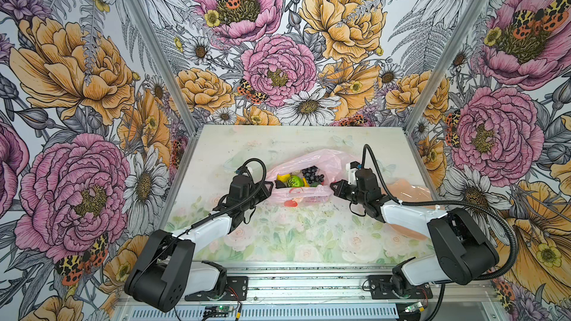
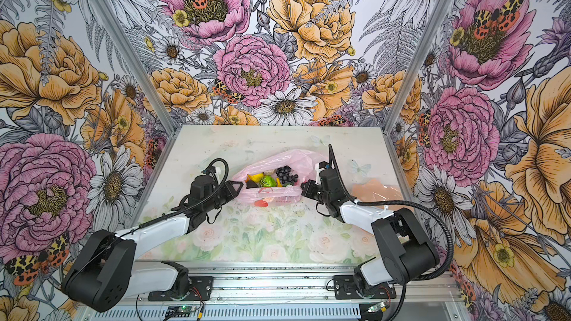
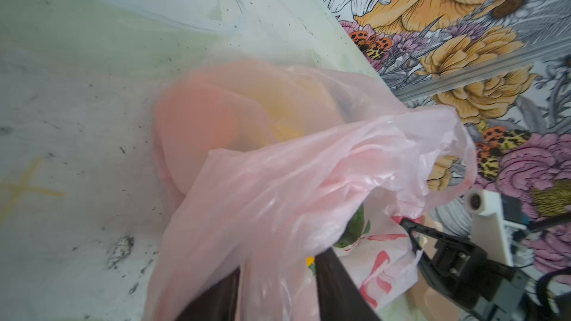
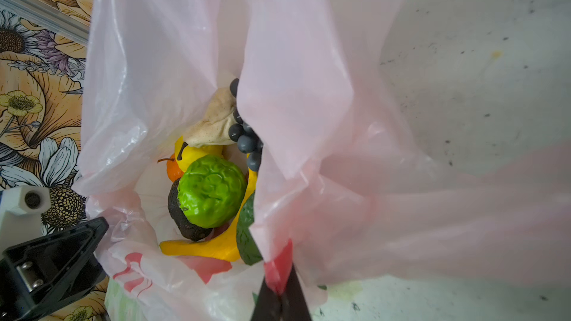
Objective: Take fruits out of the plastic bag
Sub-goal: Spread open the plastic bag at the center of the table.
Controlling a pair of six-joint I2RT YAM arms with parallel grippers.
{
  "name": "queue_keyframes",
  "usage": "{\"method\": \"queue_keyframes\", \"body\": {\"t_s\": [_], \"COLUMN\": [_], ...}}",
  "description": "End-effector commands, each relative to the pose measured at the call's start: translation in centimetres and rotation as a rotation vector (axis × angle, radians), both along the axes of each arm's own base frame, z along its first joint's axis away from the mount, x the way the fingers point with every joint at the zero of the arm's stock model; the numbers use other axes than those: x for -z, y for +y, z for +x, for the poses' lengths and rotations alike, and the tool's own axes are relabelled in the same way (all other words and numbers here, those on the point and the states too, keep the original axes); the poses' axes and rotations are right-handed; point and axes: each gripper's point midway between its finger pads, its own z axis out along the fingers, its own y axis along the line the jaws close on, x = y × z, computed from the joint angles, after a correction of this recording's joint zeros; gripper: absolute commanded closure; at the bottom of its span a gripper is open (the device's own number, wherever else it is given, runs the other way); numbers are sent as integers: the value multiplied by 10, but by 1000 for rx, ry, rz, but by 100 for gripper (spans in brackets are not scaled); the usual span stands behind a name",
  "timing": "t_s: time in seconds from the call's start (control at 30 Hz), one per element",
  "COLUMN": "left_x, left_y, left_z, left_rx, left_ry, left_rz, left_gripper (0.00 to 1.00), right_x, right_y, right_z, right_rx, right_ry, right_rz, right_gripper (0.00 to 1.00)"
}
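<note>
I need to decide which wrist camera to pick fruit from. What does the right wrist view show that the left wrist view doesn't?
Only right wrist: the inside of the translucent pink plastic bag, with a bumpy bright-green round fruit, yellow banana, dark grape bunch and cream lump in sharp view. Only left wrist: the bag's outside, its contents mere blurs and slivers, and a yellow cross mark on the pale table. Both: the bag, the table, the left hand, and the right hand pinching the bag's edge.
</note>
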Motion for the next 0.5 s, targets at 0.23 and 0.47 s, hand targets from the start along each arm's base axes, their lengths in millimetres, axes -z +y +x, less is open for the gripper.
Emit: {"method": "queue_keyframes", "body": {"t_s": [0.23, 0.47], "left_x": [-66, -76], "left_y": [25, -31], "left_z": [-18, 11], "left_rx": [-19, 192], "left_ry": [-59, -75], "left_rz": [594, 851], "left_gripper": [22, 11], "right_x": [-39, -50], "right_y": [0, 2], "right_z": [6, 5], "right_rx": [-13, -25], "right_ry": [-116, -141], "right_rz": [-88, -110], "right_gripper": [100, 100]}}
